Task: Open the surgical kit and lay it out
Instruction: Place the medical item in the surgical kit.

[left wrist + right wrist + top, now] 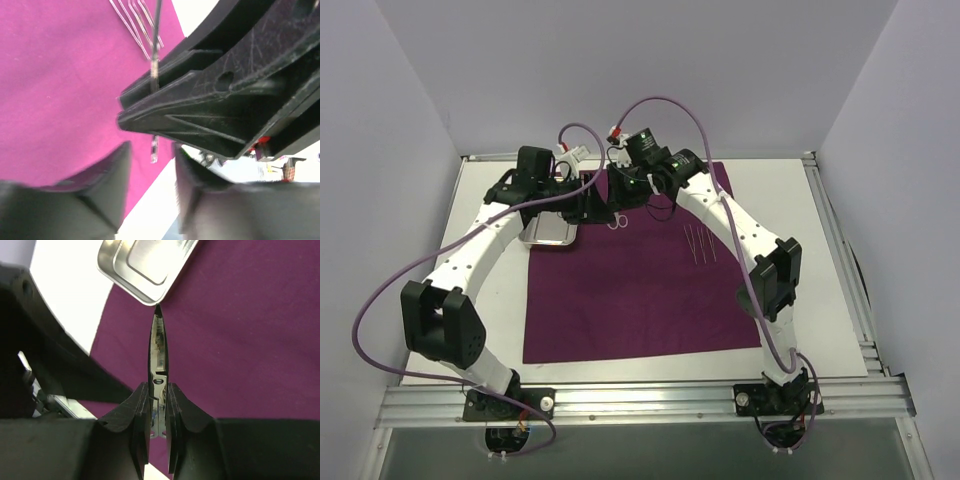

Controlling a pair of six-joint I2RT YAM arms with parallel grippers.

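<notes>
White table (825, 270), plain pale-lilac walls (650, 60) — soft, even light.

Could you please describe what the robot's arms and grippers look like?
The left arm and right arm have white links with black joint housings. Purple cables loop along them. The left gripper and right gripper have black wedge-shaped fingers.

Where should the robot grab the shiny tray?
Probably by the rim of the steel tray, coming straight down from above. It lies flat and looks too wide to span, so pinching one thin raised edge seems best.
</notes>
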